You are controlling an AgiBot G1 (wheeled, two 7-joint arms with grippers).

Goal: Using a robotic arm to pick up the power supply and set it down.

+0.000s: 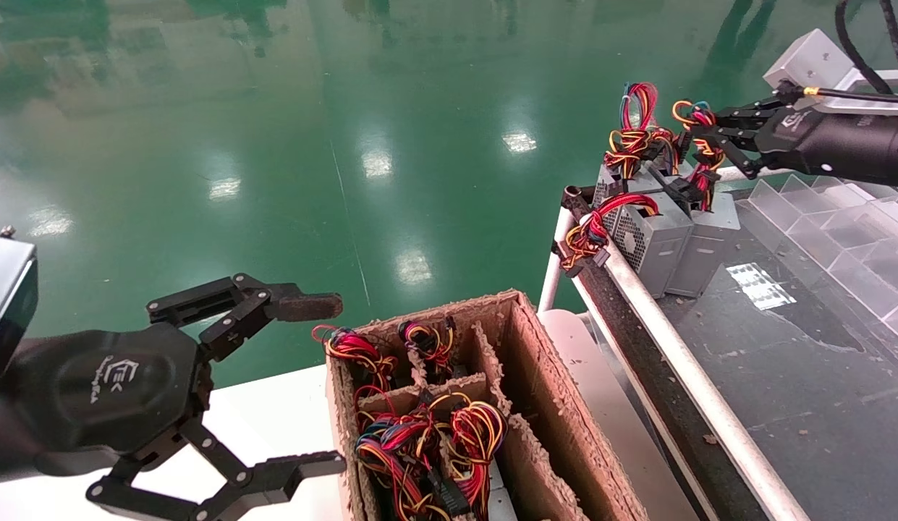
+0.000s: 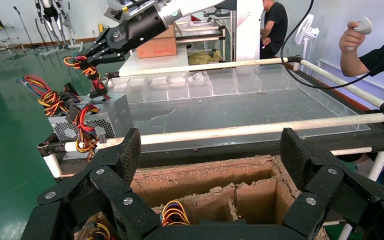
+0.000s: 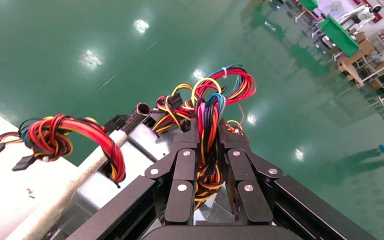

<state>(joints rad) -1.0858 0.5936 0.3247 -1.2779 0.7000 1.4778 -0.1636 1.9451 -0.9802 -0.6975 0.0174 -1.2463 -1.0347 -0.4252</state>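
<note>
My right gripper (image 1: 698,137) is shut on the red, yellow and orange wire bundle (image 3: 207,107) of a grey power supply (image 1: 711,242). That box stands at the far-left corner of the dark bench (image 1: 781,362), tight against others alike (image 1: 655,242). The left wrist view shows the same grip (image 2: 92,55) above the grey boxes (image 2: 107,117). My left gripper (image 1: 336,383) hangs open and holds nothing, low on the left beside a cardboard box (image 1: 543,376). Its fingers (image 2: 130,150) spread wide just left of the box.
The cardboard box has dividers and holds several wire bundles (image 1: 420,449). A white rail (image 1: 680,354) edges the bench. A clear divided tray (image 1: 839,224) sits on the bench's far right. A person holding a controller (image 2: 375,45) stands beyond the bench.
</note>
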